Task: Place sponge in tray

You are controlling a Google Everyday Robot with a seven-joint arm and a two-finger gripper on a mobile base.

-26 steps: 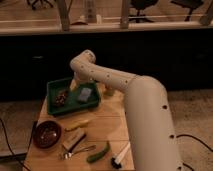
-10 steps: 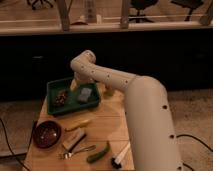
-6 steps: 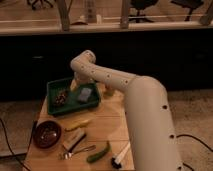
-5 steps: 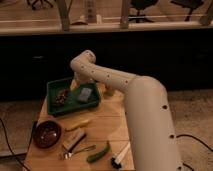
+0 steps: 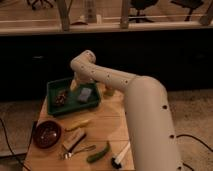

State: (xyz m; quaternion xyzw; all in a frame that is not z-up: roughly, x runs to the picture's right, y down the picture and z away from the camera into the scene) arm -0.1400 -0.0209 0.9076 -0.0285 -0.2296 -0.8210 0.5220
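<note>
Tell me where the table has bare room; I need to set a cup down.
Bare wood lies between the tray and the arm, right of the yellow item. The front left is crowded: red bowl, tan block, green item. Inside the tray sit the sponge and dark bits. The pincer is over the tray's back edge.

- The gripper (image 5: 76,84) hangs at the tray's (image 5: 54,107) far rim, the arm (image 5: 131,95) barring the right side.
- Inside, the sponge (image 5: 85,94) and dark clutter (image 5: 61,97) leave a bare strip between them.
- In front — red bowl (image 5: 46,133), tan block (image 5: 73,139), green item (image 5: 99,152) — bare wood runs between.
</note>
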